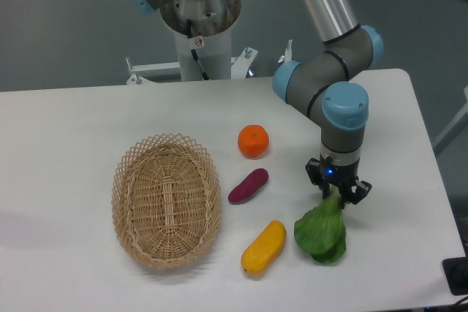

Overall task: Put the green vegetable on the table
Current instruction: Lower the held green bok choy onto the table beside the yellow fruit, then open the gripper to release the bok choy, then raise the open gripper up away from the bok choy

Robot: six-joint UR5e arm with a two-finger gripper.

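A: Item one, the desk (88,122). White top, rounded corners, carrying everything listed below.

B: Item two?

A: The basket (167,199), oval wicker, left of centre, nothing inside it.

B: And the task piece?

A: The green vegetable (320,232), near right part of the desk, just right of the yellow vegetable (264,248). Leaves hang down and look to be touching or almost touching the surface; the pale stem end points up into the end effector (336,192).

B: State of the end effector?

A: Clenched on the stem end, arm upright above it. No gap visible between fingers and stem.

B: Smaller items?

A: The purple vegetable (248,185) and the orange (253,141), both mid-desk, well apart from the green one.

B: Progress, then?

A: Judged late stage. The piece is over open desk and low. Left to do: settle it fully, let go, withdraw. Whether the leaves already bear weight cannot be told.
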